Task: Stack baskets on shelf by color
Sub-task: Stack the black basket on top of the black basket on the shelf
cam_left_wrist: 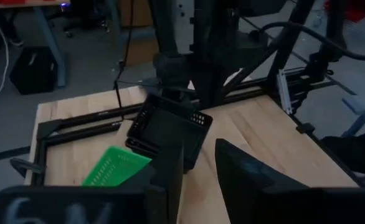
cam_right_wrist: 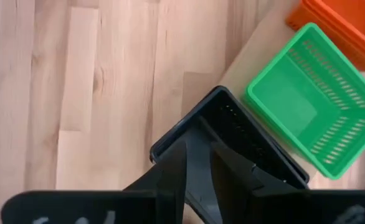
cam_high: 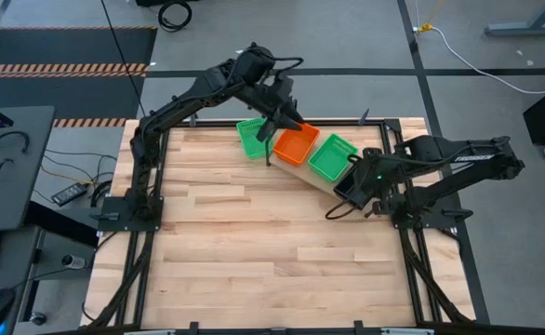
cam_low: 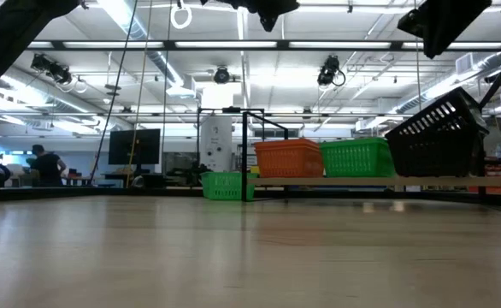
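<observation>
A black basket (cam_high: 352,186) sits tilted at the right end of the pale shelf (cam_low: 362,180), with my right gripper (cam_right_wrist: 198,168) part open above it. On the shelf stand an orange basket (cam_high: 296,146) and a green basket (cam_high: 332,156), side by side on their bases. A second green basket (cam_high: 251,138) rests on the tabletop just left of the shelf. My left gripper (cam_left_wrist: 198,180) is open and empty, raised above the far middle of the table over the orange and green baskets (cam_high: 282,126). My right gripper holds nothing; its parted fingers are above the black basket. The fingers come steeply from above. The basket rests tilted (cam_low: 439,137) on the shelf end.
A black frame (cam_high: 384,123) runs round the plank tabletop. There is bare wood across the near and left part of the table (cam_high: 254,242). The left arm (cam_high: 189,98) spans the far left corner. A person (cam_low: 45,164) stands far off in the room.
</observation>
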You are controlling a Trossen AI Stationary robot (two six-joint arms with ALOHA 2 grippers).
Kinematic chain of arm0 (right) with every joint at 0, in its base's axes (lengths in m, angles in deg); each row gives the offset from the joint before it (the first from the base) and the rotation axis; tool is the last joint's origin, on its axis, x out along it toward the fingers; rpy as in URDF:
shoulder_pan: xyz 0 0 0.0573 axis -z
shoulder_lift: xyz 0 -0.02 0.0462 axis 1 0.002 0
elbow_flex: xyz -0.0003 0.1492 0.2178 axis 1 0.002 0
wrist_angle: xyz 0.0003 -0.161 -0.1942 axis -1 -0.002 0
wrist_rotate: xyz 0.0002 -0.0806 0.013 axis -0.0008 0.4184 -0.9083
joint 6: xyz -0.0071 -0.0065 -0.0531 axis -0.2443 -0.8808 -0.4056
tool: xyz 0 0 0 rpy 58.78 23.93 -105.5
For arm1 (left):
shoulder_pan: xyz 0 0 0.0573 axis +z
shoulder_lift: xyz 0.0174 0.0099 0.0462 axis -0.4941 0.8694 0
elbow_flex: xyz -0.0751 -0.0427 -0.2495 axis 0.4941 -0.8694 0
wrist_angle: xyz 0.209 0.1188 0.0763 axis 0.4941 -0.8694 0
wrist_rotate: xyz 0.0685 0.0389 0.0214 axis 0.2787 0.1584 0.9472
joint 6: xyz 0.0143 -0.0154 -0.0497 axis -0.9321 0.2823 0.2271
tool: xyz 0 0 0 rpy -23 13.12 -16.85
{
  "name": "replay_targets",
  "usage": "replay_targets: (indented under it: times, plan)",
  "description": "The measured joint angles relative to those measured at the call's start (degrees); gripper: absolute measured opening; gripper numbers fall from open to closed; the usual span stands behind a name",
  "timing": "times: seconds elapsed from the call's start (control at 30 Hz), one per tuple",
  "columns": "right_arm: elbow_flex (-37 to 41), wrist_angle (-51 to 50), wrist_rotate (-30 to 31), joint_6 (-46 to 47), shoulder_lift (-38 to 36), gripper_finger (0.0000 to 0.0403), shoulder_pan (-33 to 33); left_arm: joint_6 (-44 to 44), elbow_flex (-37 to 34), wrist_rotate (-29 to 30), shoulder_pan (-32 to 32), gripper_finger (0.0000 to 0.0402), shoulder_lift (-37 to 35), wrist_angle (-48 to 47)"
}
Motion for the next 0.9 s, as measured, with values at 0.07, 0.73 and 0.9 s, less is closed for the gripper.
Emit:
replay_targets:
  times: [0.07, 0.73, 0.9]
  plan:
    - [-0.03, -0.05, 0.05, 1.25, 0.00, 0.0077, 0.00, 1.72, 0.00, 2.48, -0.72, 0.0093, 0.00, 1.21]
    - [0.81, -9.60, -2.04, 9.35, -2.25, 0.0077, -2.32, 21.50, -56.76, 15.69, -3.48, 0.0017, -21.34, 64.65]
    - [0.89, -1.90, -1.64, 11.77, 0.99, 0.0078, -1.08, 23.75, -74.75, 21.62, -2.50, 0.0023, -32.33, 68.90]
